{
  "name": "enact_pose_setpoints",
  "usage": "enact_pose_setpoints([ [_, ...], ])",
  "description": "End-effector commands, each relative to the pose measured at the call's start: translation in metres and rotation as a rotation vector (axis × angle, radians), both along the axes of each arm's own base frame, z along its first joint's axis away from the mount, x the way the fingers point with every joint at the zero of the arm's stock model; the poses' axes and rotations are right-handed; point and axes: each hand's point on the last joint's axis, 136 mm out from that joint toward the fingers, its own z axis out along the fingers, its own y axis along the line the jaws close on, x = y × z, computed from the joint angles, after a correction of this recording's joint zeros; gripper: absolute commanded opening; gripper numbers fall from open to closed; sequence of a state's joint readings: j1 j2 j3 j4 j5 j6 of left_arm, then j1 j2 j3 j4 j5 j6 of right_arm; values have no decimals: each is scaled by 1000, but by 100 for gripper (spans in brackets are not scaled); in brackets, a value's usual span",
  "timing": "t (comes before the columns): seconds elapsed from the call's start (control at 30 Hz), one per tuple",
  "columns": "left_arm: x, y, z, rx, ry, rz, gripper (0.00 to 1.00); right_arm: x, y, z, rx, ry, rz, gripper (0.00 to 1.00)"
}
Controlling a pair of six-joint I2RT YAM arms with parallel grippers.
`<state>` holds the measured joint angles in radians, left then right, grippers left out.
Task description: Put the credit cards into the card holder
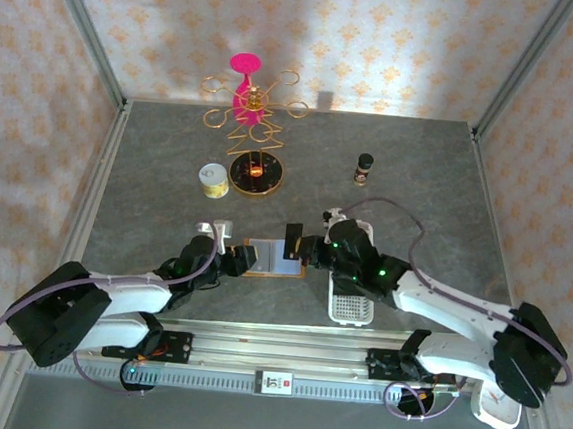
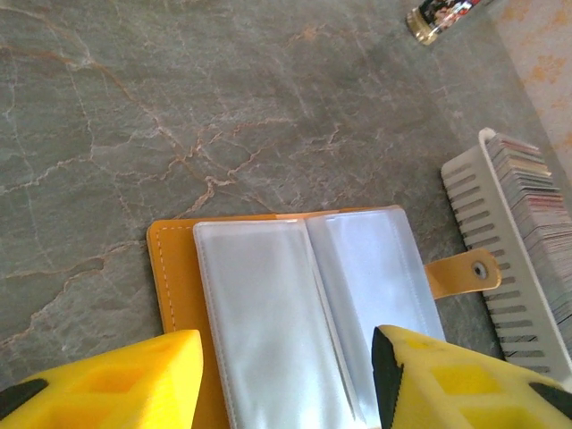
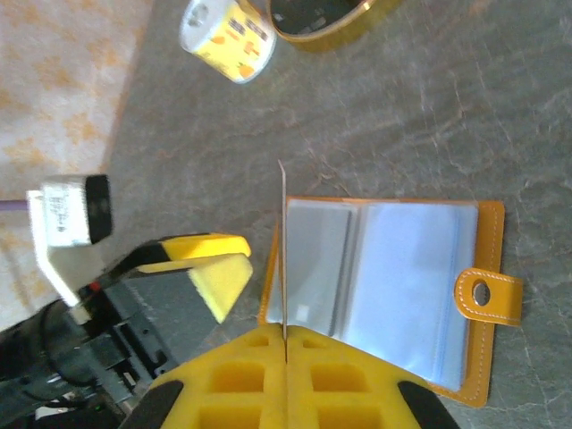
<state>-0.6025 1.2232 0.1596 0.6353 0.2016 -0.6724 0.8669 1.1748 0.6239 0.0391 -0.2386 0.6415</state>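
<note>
The card holder [image 1: 274,261] lies open on the grey table, orange-tan with clear plastic sleeves [image 2: 295,304] and a snap tab [image 2: 465,273]. My right gripper [image 3: 286,344] is shut on one of the credit cards [image 3: 283,250]. It holds this thin card upright and edge-on over the holder's right page. In the top view that card [image 1: 292,240] looks dark above the right gripper [image 1: 303,251]. My left gripper [image 2: 286,375] is open at the holder's left edge, with nothing between its yellow fingers [image 3: 210,268]. More cards [image 2: 536,192] stand packed in a white slotted tray [image 2: 500,277].
The white tray [image 1: 351,301] sits just right of the holder, under my right arm. Farther back stand a yellow-and-white jar [image 1: 212,180], a gold-rimmed dish [image 1: 257,175], a pink and gold wire stand [image 1: 246,85] and a small dark bottle [image 1: 364,167].
</note>
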Motion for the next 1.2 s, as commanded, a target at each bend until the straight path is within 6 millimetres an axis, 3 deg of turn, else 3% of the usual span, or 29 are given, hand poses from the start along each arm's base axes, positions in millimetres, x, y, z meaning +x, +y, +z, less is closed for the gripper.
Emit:
enact_pose_setpoints([
  [0.0,4,-1,-2,40,11,0,52,11,15,-1,29,19,-5,0],
  [0.33,8,5,-14,100,47,34,45,27,35,-34,-46,44,21,0],
  [0.77,9,3,-19,108,57,27,33,27,34,-71,-84,143,-18,0],
  [1.17,9,6,-23,131,68,36,31,25,31,-79,-62,180,-57,0],
])
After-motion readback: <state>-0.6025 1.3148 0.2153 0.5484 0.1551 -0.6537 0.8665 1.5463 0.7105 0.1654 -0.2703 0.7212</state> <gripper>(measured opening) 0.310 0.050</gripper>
